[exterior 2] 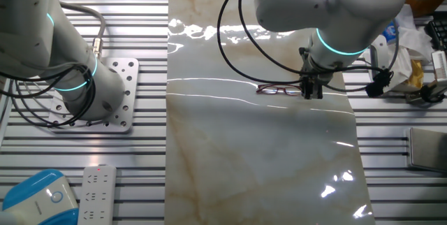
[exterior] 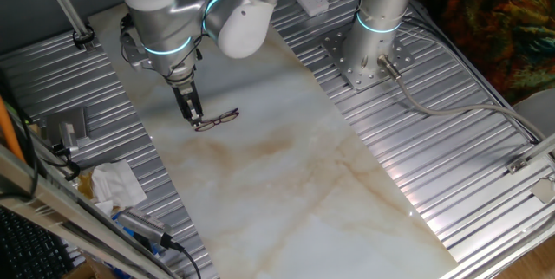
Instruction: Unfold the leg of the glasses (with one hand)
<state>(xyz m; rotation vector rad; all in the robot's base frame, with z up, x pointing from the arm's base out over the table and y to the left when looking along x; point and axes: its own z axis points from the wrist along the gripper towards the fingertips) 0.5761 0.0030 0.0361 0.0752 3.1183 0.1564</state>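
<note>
The glasses [exterior: 218, 120] lie flat on the marble sheet, thin dark reddish frame with two small oval lenses; in the other fixed view the glasses [exterior 2: 278, 89] lie across the sheet near its right edge. My gripper [exterior: 193, 116] points straight down at their end nearest the ribbed metal. Its black fingers [exterior 2: 306, 87] stand almost together, and the frame's end reaches in between the tips at table height. The contact itself is too small to make out. My gripper [exterior 2: 312, 92] hides that end of the frame.
My arm's base [exterior: 375, 49] is bolted at the back. Crumpled tissue [exterior: 117, 184] and cables lie on the ribbed metal beside the marble sheet [exterior: 286, 184]. A white power strip and a blue device [exterior 2: 38, 197] sit near one edge.
</note>
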